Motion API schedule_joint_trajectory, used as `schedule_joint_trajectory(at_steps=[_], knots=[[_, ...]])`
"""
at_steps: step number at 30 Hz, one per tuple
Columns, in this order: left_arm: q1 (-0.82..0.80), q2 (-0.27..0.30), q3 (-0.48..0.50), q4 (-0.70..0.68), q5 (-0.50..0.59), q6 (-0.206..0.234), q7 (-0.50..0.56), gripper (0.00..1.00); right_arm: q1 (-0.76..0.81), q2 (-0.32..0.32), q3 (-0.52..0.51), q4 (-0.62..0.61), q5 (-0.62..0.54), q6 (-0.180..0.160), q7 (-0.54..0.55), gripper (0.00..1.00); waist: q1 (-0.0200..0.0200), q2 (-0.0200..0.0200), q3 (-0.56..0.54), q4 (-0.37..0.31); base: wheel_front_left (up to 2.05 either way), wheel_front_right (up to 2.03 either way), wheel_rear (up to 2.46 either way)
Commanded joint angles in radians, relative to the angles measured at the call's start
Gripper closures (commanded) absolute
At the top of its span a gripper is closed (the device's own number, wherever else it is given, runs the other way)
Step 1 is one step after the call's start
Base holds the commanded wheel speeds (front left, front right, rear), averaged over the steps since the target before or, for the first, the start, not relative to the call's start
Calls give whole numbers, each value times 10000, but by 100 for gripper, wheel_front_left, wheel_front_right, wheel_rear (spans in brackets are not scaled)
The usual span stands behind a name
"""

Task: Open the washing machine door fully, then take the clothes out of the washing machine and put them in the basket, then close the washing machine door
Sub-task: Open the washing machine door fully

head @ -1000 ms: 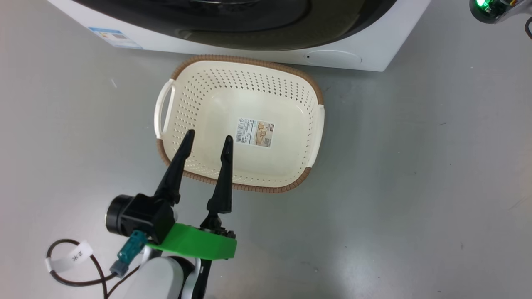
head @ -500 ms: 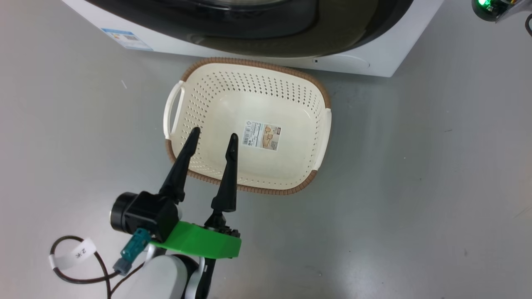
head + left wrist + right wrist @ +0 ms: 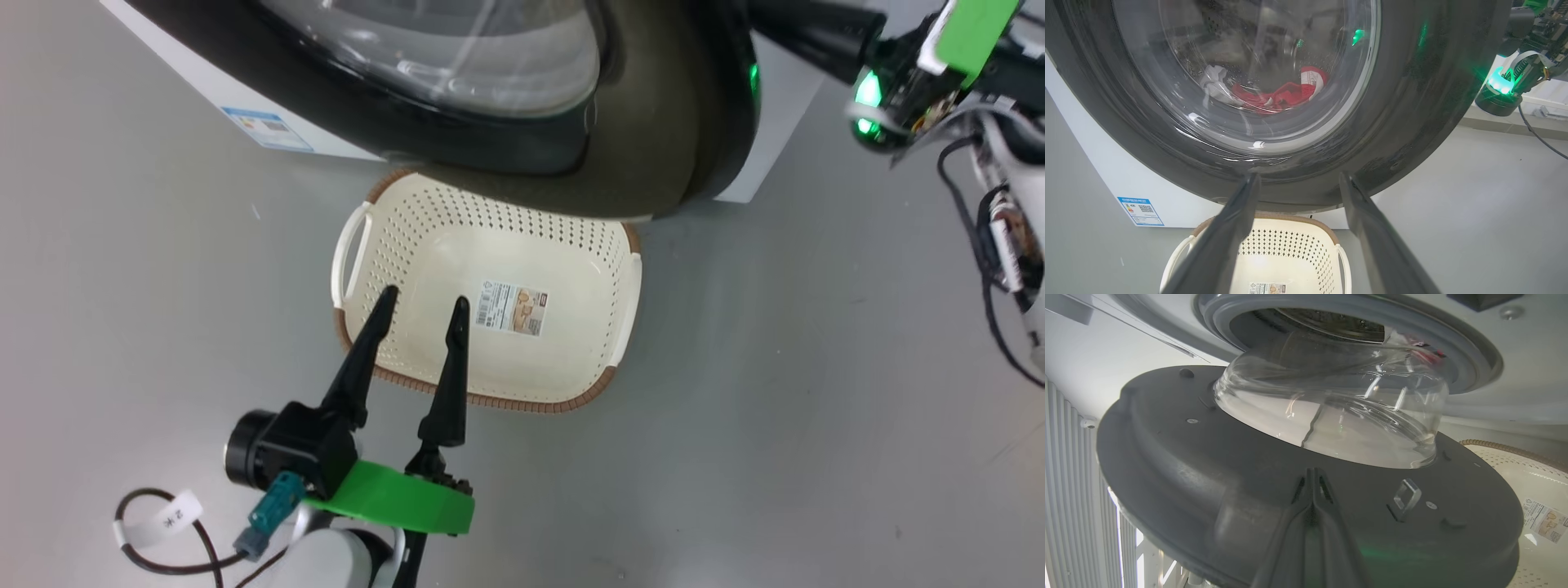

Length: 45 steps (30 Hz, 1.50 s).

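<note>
1. The left end effector (image 3: 423, 298) has its two dark fingers spread wide apart with nothing between them. In the head view their tips hang over the left half of the basket (image 3: 424, 237).
2. The right end effector (image 3: 1312, 473) has its fingers pressed together and grips nothing. In the right wrist view the tips lie over the grey inner face of the washing machine door (image 3: 1208, 477), at 6 o'clock from the glass bowl (image 3: 1331, 416). Whether they touch the door cannot be told.
3. The basket stands on the grey floor (image 3: 816, 367), just in front of the washing machine (image 3: 771, 106), with a paper label (image 3: 512, 308) on its bottom. In the head view the door covers its 12 o'clock rim.
4. The door is partly open. A gap shows between its inner face and the grey drum ring (image 3: 1470, 355), and its black rim reaches out over the basket's far side.
5. The clothes (image 3: 1274, 96), red and white, lie in the drum. The left wrist view shows them through the glass, at 12 o'clock from the left fingers.
6. A blue label (image 3: 268, 129) sits on the machine's white front, at 10 o'clock from the basket.
</note>
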Motion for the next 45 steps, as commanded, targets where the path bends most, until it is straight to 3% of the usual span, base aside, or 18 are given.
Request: schedule_joint_trajectory(at_steps=[1,23,45], knots=[[203,125,267,-184,56,-33,-78,0,305,283,59,-381,-220,69,75,100,0,0,-236,-11,0,0,0],[1645,125,390,-51,184,-290,-78,0,3095,917,139,-1805,-900,69,265,100,0,0,-2015,399,0,0,0],[2705,125,666,-253,298,-144,-78,0,4984,1631,387,-2785,-1504,69,289,100,0,0,-3130,1862,0,0,0]])
